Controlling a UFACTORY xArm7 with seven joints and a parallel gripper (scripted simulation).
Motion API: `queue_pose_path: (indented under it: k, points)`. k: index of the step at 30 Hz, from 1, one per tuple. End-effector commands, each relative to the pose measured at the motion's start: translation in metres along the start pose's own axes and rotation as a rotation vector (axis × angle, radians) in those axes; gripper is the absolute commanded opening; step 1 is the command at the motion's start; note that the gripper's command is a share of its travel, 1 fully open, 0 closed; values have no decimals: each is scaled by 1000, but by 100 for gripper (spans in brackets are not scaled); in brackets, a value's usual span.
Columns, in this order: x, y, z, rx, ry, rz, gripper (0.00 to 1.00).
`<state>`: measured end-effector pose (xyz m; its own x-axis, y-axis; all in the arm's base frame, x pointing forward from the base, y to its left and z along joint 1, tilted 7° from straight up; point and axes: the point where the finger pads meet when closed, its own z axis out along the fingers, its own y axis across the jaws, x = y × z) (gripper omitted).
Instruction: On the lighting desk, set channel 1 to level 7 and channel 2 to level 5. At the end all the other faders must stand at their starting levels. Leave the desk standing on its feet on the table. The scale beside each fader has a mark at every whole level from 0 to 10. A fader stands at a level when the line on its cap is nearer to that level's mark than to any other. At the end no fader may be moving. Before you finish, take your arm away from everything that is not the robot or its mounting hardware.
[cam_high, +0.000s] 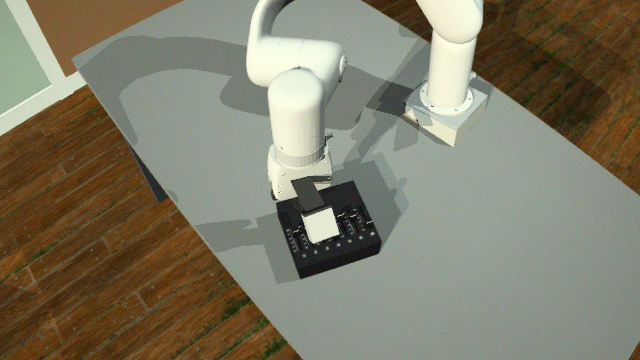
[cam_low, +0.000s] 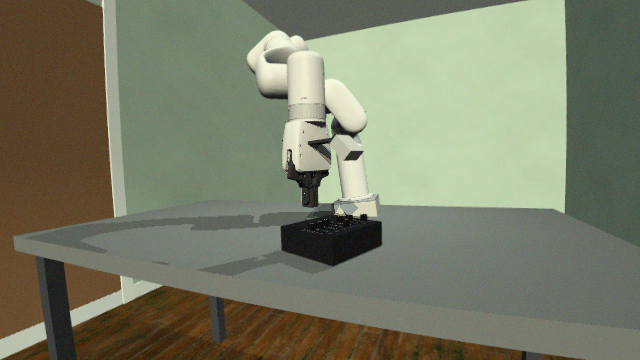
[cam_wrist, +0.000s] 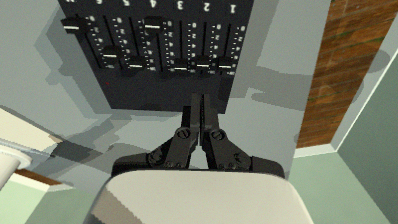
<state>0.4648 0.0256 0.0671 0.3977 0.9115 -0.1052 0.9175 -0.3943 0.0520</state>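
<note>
The lighting desk (cam_low: 330, 244) is set on the counter (cam_low: 450, 260) near one long edge, the arm's base (cam_high: 462, 131) is mounted well behind it, and the closed, empty gripper (cam_low: 309, 202) is held just above it.

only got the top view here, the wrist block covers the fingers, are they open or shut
Observer: Shut, with nothing between them; the wrist view shows the gripper pressed closed.
Operator: is it touching the desk
Observer: No. In the exterior view the tips hang above the lighting desk, with a gap showing.
Operator: where are caps 1 and 2
Observer: In the wrist view, channel 1's cap and channel 2's cap sit level with each other, at the slot ends nearest the gripper.
</note>
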Motion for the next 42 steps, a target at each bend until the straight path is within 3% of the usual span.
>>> queue_pose_path:
  k: [1,42]
  points:
    - [1,1,-1,-3,2,0,0]
    - [0,1,21,-3,1,0,0]
